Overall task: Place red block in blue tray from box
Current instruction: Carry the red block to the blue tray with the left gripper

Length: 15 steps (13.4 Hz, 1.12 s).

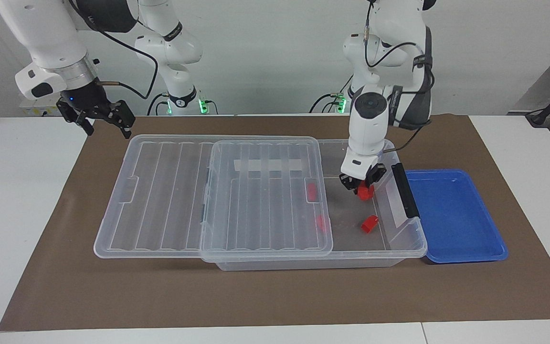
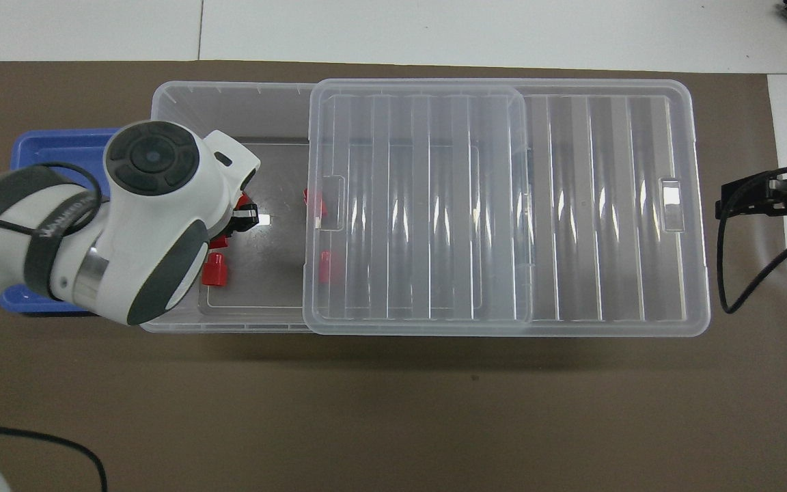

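Note:
The box [image 1: 401, 241] is a clear bin with its ribbed lid [image 1: 160, 191] slid partway off toward the right arm's end. My left gripper [image 1: 362, 185] is down inside the uncovered end, right at a red block [image 1: 365, 193]. Another red block [image 1: 369, 223] lies loose on the bin floor, farther from the robots. Two more [image 1: 311, 191] [image 1: 322, 223] show through the lid's edge. The blue tray [image 1: 451, 215] sits beside the bin at the left arm's end and holds nothing. My right gripper [image 1: 105, 128] is open and waits in the air off the lid's end.
A brown mat [image 1: 275, 296] covers the middle of the white table. The lid [image 2: 605, 205] overhangs the bin toward the right arm's end. A dark grey latch [image 1: 406, 191] stands on the bin's end wall next to the tray.

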Motion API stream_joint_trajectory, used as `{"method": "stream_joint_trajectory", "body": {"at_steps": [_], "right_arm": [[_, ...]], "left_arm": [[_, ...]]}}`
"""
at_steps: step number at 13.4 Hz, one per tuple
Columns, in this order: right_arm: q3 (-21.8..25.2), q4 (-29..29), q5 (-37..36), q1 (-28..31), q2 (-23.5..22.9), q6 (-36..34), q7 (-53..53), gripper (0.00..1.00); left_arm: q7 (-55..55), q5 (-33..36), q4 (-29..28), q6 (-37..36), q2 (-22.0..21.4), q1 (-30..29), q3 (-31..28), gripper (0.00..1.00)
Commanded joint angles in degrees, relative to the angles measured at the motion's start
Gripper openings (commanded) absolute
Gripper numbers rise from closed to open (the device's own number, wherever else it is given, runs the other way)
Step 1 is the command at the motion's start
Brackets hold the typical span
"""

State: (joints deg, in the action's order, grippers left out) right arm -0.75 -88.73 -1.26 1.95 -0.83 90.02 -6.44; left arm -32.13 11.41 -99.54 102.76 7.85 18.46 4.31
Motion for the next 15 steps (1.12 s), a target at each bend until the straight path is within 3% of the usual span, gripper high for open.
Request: {"method": "stream_joint_trajectory", "body": {"at_steps": [1, 2, 4, 5, 7, 8, 10, 12, 15], "right_arm": [[-0.1, -1.0, 0.4, 0.6, 0.6, 0.6, -0.9, 1.00], [0.0, -1.4, 0.4, 0.7, 0.6, 1.3, -0.7, 0.98], [0.1, -3.3, 0.5, 2.0, 1.2, 3.5, -0.4, 0.79], [0.1, -4.6, 0.5, 2.2, 1.7, 4.9, -0.1, 0.62], [0.2, -8.4, 0.5, 3.8, 2.8, 8.8, 1.7, 0.09], [0.2, -10.8, 0.5, 4.4, 3.1, 12.1, 3.3, 0.00], [0.2, -14.4, 0.5, 5.6, 3.7, 18.0, 3.7, 0.00], [0.2, -15.2, 0.5, 6.4, 3.0, 20.2, 3.5, 0.00], [0.2, -18.0, 0.6, 8.2, 1.5, 25.7, 3.8, 0.00]], "left_arm": [[8.1, -2.9, 14.9, -17.4, 0.6, -1.4, -1.3, 0.00], [12.1, -3.5, 15.6, -17.9, 0.4, -5.0, -1.2, 0.00], [26.6, -4.8, 14.4, -12.8, -0.3, -13.5, -1.2, 0.00], [33.4, -4.9, 12.5, -9.0, -0.7, -18.2, -1.3, 0.00], [41.2, -6.1, 9.5, -1.1, -0.6, -24.0, -1.4, 0.00], [41.9, -6.1, 6.7, 3.5, -0.3, -24.9, -1.4, 0.00], [41.7, -7.8, -2.6, 16.2, -0.1, -25.6, -1.4, 0.00], [41.3, -13.8, -11.4, 29.7, 0.6, -25.5, -1.4, 0.00], [41.6, -15.4, -13.7, 34.4, 3.8, -25.7, -1.4, 0.00]]}}
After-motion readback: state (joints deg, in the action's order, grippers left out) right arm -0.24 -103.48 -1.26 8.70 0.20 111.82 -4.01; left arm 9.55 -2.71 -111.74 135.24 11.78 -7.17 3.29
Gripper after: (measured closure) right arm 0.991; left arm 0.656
